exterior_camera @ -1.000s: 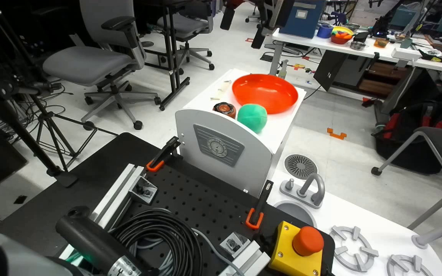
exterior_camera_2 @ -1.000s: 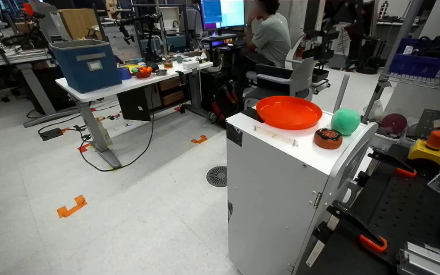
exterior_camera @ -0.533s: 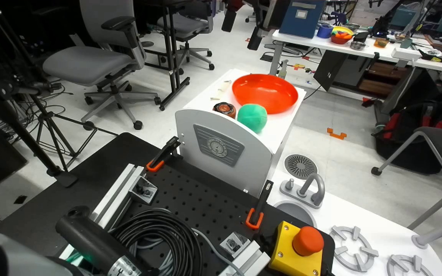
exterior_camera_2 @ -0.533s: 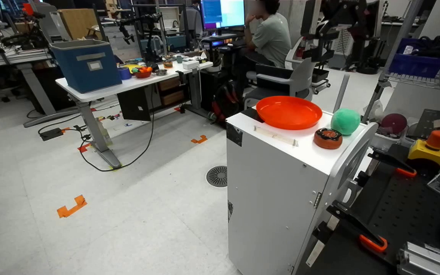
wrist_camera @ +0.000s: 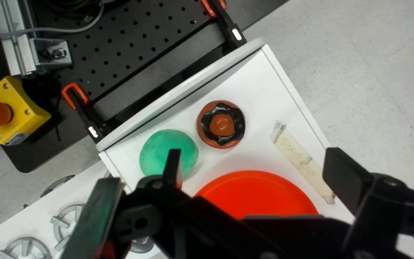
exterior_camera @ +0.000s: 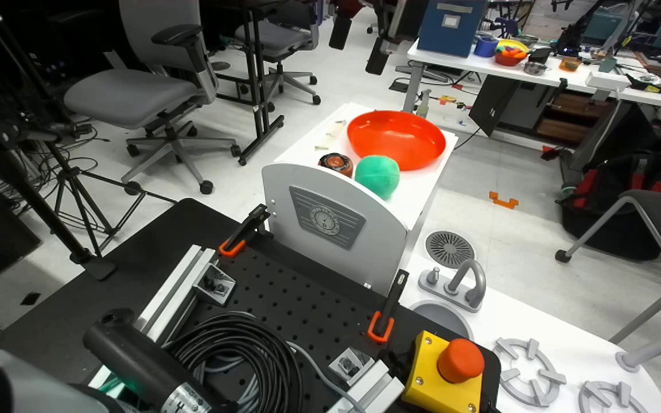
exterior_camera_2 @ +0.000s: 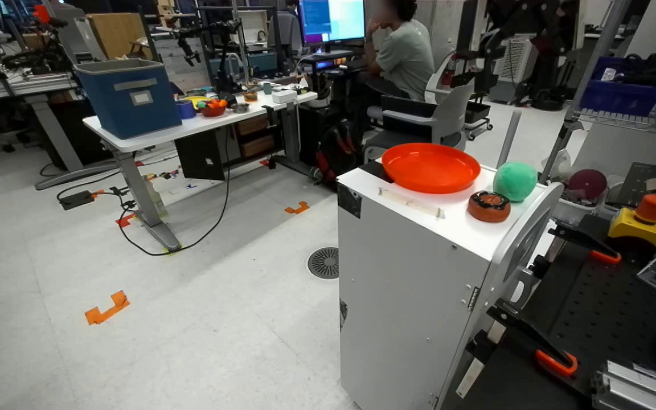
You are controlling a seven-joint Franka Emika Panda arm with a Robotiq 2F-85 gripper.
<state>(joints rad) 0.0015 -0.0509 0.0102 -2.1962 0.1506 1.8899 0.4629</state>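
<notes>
My gripper (wrist_camera: 257, 165) stands open above the white cabinet top (wrist_camera: 264, 90), its fingers (wrist_camera: 343, 176) wide apart with nothing between them. Below it in the wrist view lies a red-orange dish (wrist_camera: 261, 194), its near part hidden by the gripper body. A green ball (wrist_camera: 158, 149) appears partly behind the left finger, without contact. Beside it sits a round brown toy (wrist_camera: 222, 125) with a wavy black ring, like a doughnut. In an exterior view the gripper (exterior_camera: 358, 47) hangs at the top edge, high over the dish (exterior_camera: 396, 137); both exterior views show ball, toy and dish resting on the cabinet.
A raised grey panel (exterior_camera: 330, 218) borders the cabinet top beside the black perforated table (exterior_camera: 290, 287). Clamps (exterior_camera: 385, 312) and a yellow stop-button box (exterior_camera: 442, 373) are there. A handwritten tape strip (wrist_camera: 302, 162) crosses the top. A person (exterior_camera_2: 405, 54) sits in the background.
The gripper has turned slightly, and the arm has drifted slightly right where the person is seen. Dish, ball and brown toy have stayed put.
</notes>
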